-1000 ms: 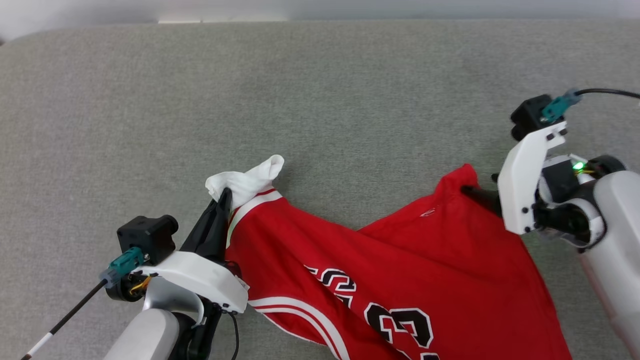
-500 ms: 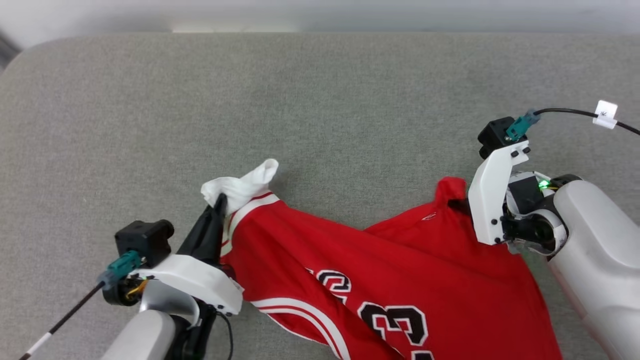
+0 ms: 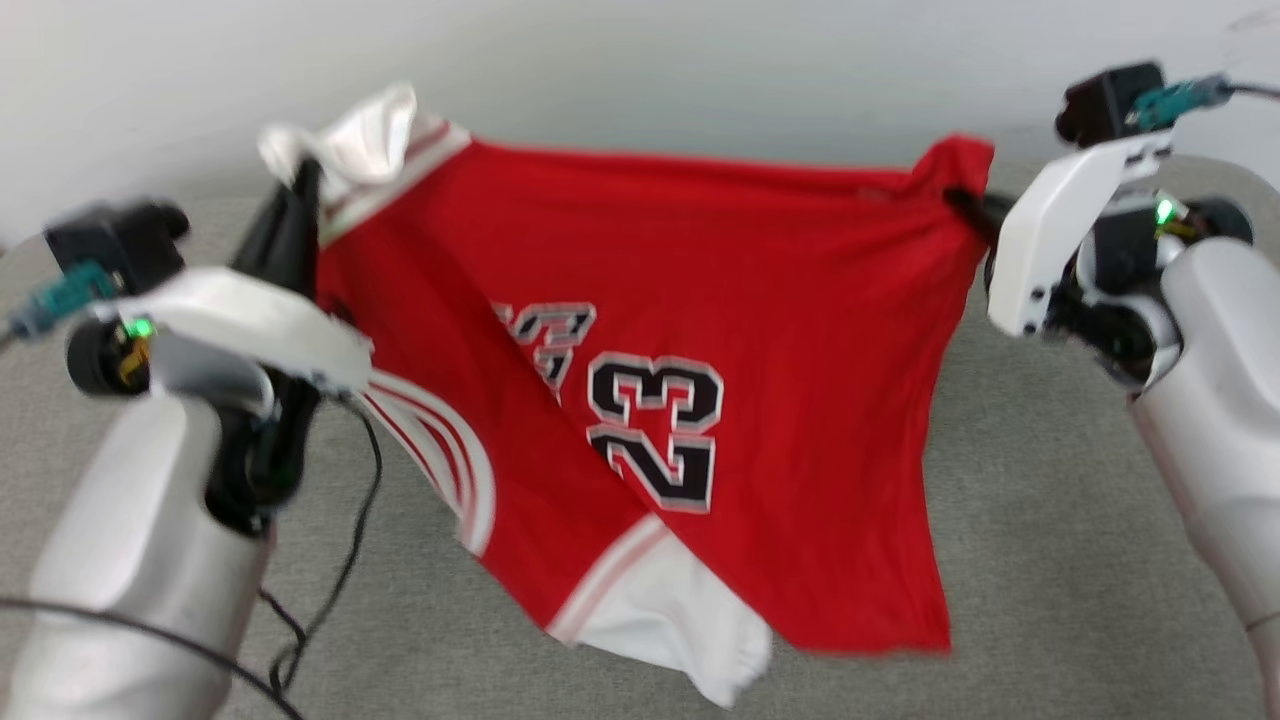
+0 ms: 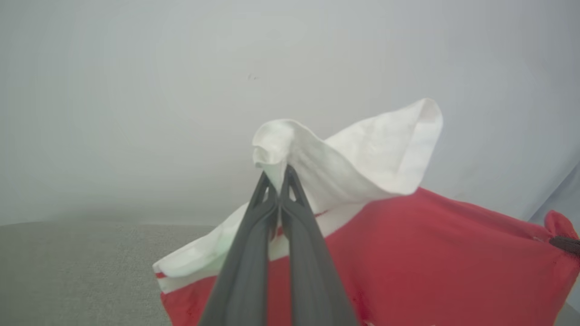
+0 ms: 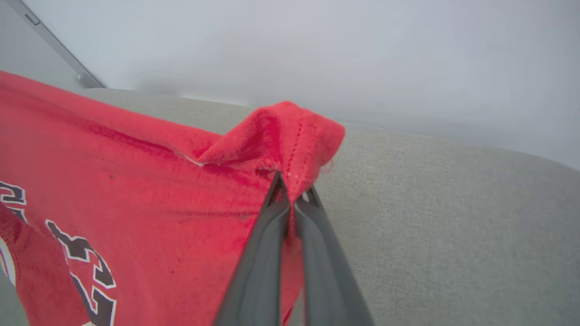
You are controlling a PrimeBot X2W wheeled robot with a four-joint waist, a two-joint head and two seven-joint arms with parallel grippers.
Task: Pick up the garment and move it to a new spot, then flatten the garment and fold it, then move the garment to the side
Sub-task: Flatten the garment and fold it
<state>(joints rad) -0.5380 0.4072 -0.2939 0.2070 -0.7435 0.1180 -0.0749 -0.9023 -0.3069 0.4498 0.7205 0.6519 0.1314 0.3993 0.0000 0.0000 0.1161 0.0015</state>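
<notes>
Currently, the garment is held raised, the left end effector clamped on its white sleeve, the right end effector on a red corner.

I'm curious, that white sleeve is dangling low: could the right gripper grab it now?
Probably not yet. The right gripper is shut on a red corner of the garment, holding it aloft, and would have to let go first. Nothing else blocks the white sleeve.

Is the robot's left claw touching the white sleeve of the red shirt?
Touching. The left wrist view shows the left gripper with its two dark fingers closed on a pinch of the soft red T-shirt's white sleeve.
</notes>
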